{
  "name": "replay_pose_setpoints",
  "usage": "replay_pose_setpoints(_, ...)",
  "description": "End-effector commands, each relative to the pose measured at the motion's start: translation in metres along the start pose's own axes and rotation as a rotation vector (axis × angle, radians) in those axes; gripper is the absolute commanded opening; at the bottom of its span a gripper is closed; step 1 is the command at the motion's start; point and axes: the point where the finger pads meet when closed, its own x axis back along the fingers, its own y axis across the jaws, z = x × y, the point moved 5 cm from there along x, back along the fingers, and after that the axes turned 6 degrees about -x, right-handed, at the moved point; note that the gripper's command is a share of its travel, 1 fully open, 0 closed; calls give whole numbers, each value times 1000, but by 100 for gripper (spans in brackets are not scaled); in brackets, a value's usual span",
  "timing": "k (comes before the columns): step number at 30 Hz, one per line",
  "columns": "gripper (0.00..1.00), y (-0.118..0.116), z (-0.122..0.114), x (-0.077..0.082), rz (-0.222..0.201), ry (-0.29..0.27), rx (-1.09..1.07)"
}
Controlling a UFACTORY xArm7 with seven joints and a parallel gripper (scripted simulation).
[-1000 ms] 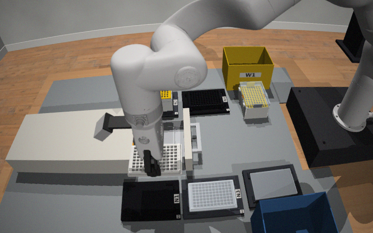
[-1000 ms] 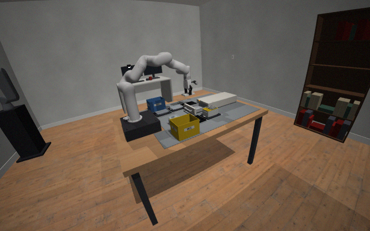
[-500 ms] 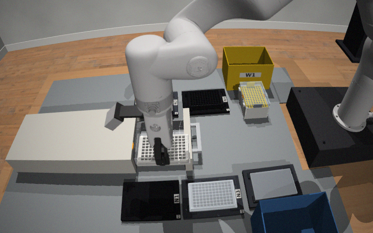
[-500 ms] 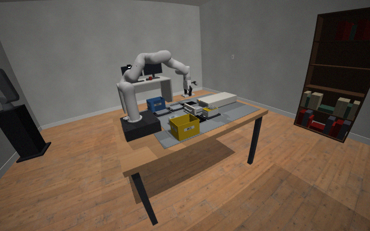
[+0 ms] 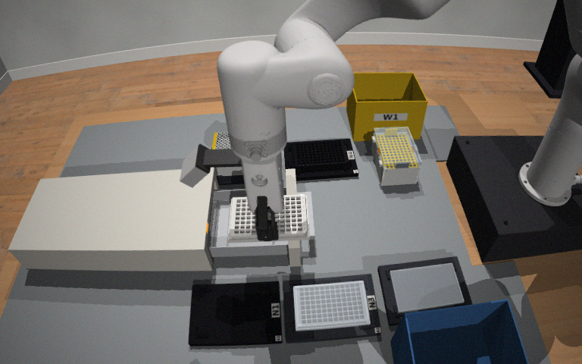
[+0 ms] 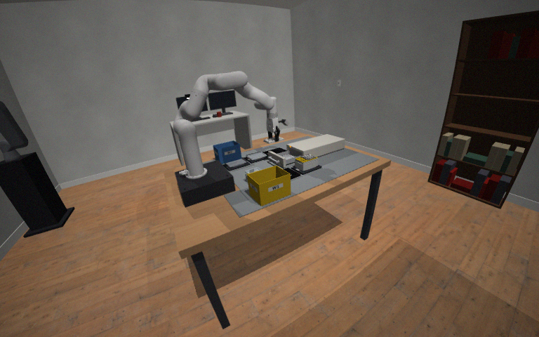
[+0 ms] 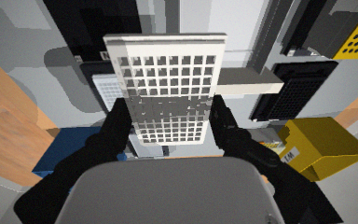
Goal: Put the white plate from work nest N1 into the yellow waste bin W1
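N1 [image 5: 234, 312] sits bare nearest me. Above the cooler's drawer [image 5: 253, 251], the gripper [image 5: 267, 223] clamps the white plate [image 5: 269, 215], fingers closed on its edges. Carried low toward far W1 [image 5: 386, 109], it might clip the tip box [image 5: 395, 156].
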Motion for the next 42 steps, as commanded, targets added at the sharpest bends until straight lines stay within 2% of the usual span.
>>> replay_pose_setpoints(1,0,7,-3,3,2,6,1)
replay_pose_setpoints(42,0,94,-51,2,2,6,1)
